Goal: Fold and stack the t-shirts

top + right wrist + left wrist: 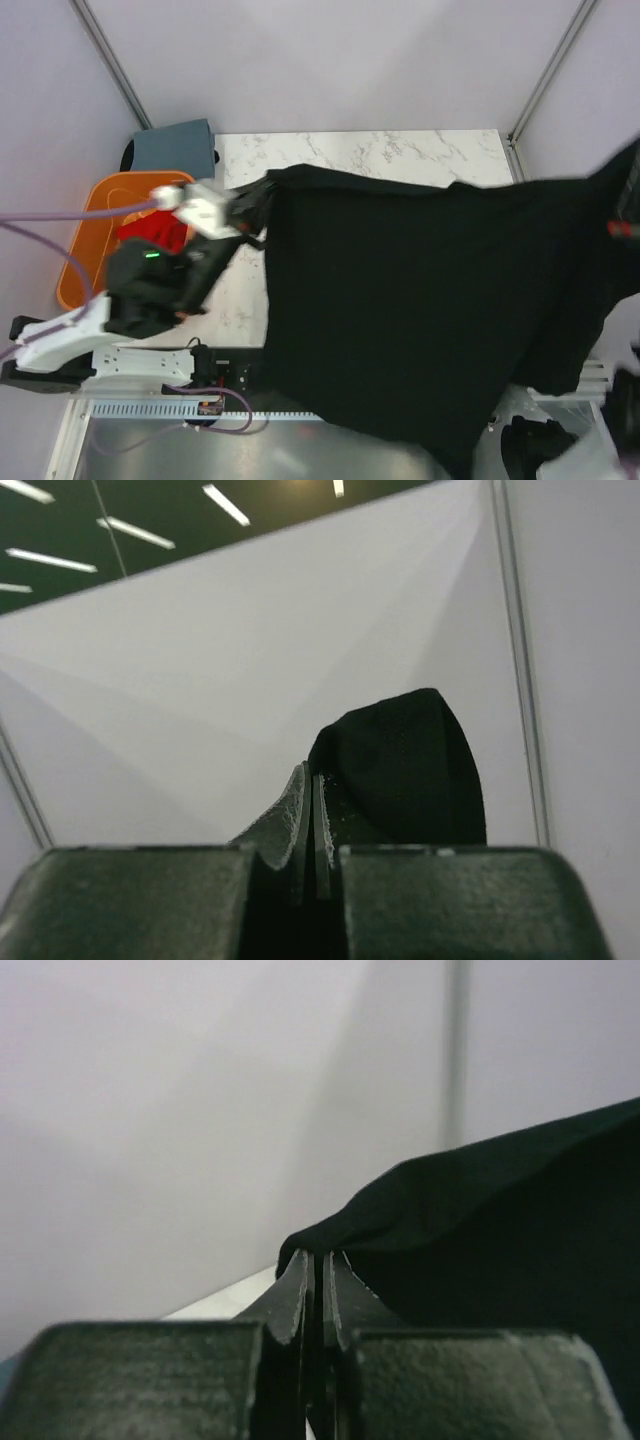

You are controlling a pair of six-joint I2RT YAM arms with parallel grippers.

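Black tee: large, limp black cloth t-shirt (pixel 400 300), stretched in the air between both arms above the white marbled table (pixel 400 155), its lower edge sagging past the near side.
Left gripper (pixel 318 1272): pinched tight on a rolled edge of it.
Right gripper (pixel 310 790): clamped on its other end.
Risk: thin pinches on soft cloth may slip if pulled apart; the sagging edge could drag on the table's near edge.
Other tees: bright red tee (pixel 155 232) crumpled in the orange slotted plastic basket (pixel 72 270); slate blue-grey tee (pixel 178 148) behind it.

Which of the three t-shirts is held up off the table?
The black t-shirt, pinched by the left gripper and right gripper and stretched between them; the red t-shirt lies in the orange basket, the blue-grey t-shirt beyond it.
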